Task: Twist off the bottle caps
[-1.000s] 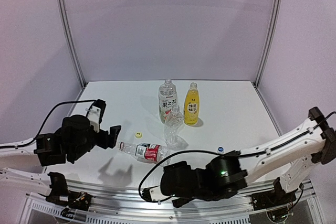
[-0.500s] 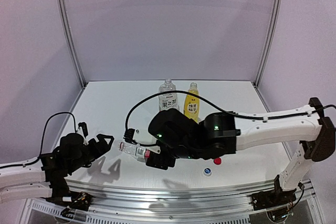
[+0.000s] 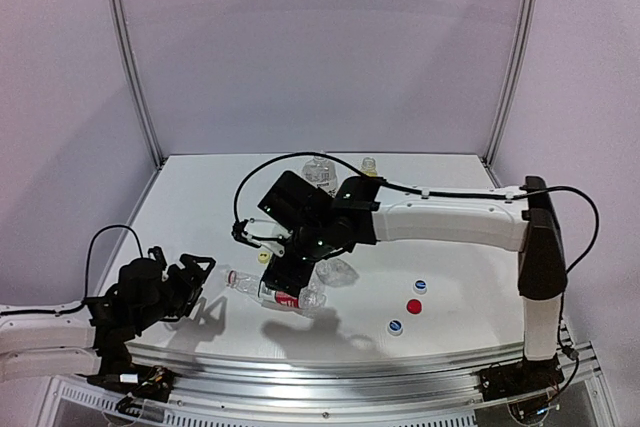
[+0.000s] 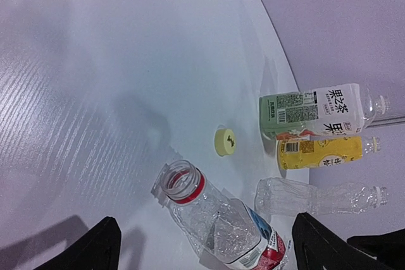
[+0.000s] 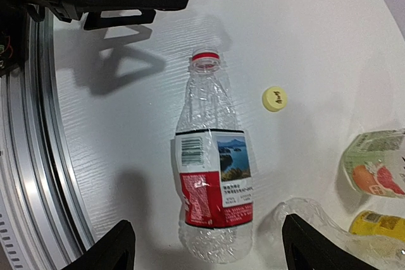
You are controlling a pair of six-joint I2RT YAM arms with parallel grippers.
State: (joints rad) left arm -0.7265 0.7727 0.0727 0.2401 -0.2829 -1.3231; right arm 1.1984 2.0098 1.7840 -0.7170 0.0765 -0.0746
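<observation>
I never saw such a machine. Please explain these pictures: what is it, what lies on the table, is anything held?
Two robot arms stand at a table. The wide picture is from a fixed camera above and behind them; the other two are from a camera on each wrist. The left fingers and right fingers are open and hold nothing. On the table a red-label bottle lies uncapped beside a yellow cap. A fruit-label bottle, a yellow bottle and a plain clear bottle are farther back. A red cap and two blue-and-white caps lie on the right.

Your red-label bottle (image 5: 212, 188) lies capless near the front edge beside the yellow cap (image 5: 274, 98), three open bottles (image 4: 313, 113) are behind it, and three caps (image 3: 414, 306) lie toward the front-right corner.
</observation>
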